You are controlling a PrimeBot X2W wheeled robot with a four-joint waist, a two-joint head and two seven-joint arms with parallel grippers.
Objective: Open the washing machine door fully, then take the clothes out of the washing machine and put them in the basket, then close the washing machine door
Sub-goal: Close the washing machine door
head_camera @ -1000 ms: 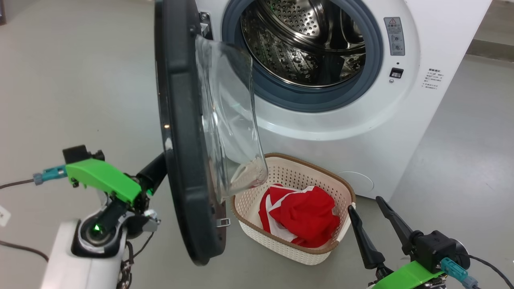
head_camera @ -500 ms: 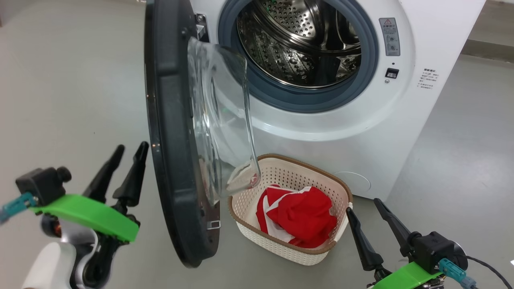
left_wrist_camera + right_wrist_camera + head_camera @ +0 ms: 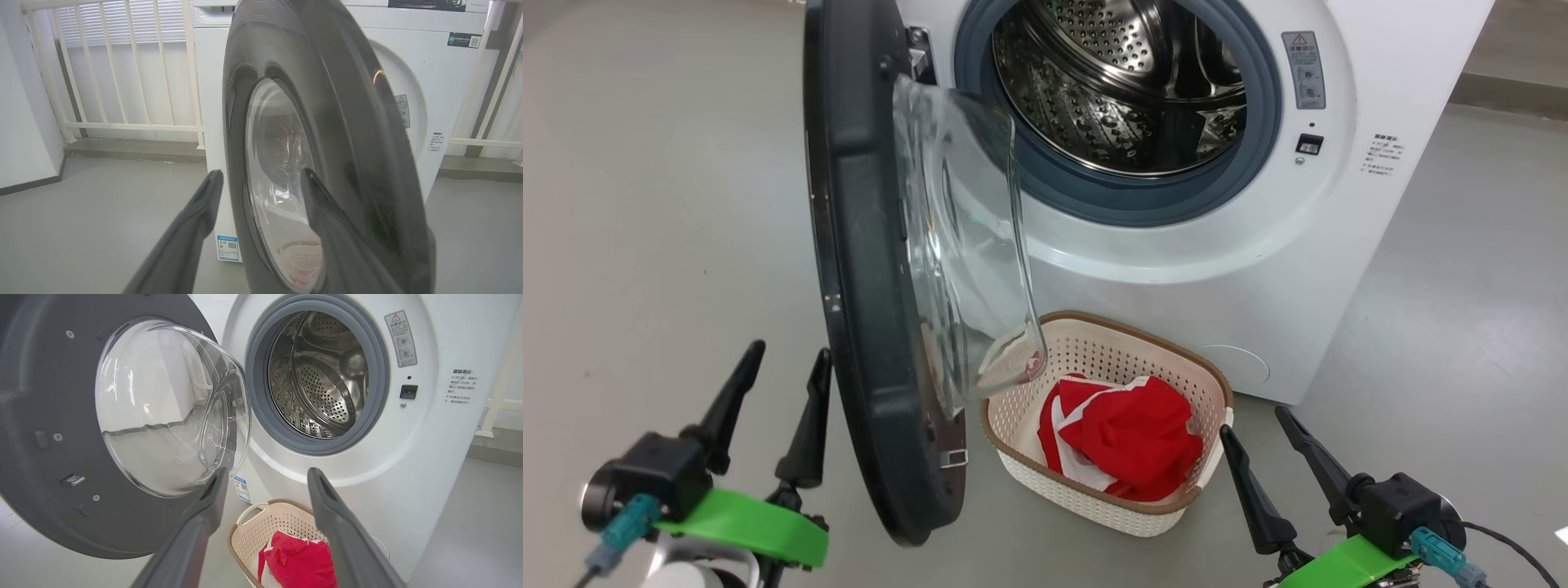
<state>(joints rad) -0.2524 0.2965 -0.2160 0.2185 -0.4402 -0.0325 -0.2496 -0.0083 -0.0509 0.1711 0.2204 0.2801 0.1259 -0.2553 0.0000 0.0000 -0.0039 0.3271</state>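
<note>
Head view: glossy black door [image 3: 858,286] open.

Head camera looks steeply down on the washing machine [image 3: 1176,269], its open door [image 3: 858,286] and the basket [image 3: 1062,490]; left wrist camera sits close against the door's outer face, right wrist camera faces its inner side and the drum [image 3: 327,388]; all share the door

The floor [image 3: 645,204] is smooth grey and a little shiny. Along the back runs a white railing [image 3: 130,127] of upright bars, standing on a low grey ledge [image 3: 135,149]. Behind the bars hang pale slatted blinds [image 3: 114,22]. Off to one side is a white wall [image 3: 24,102], with a dark skirting strip [image 3: 28,185] where it meets the floor.
</note>
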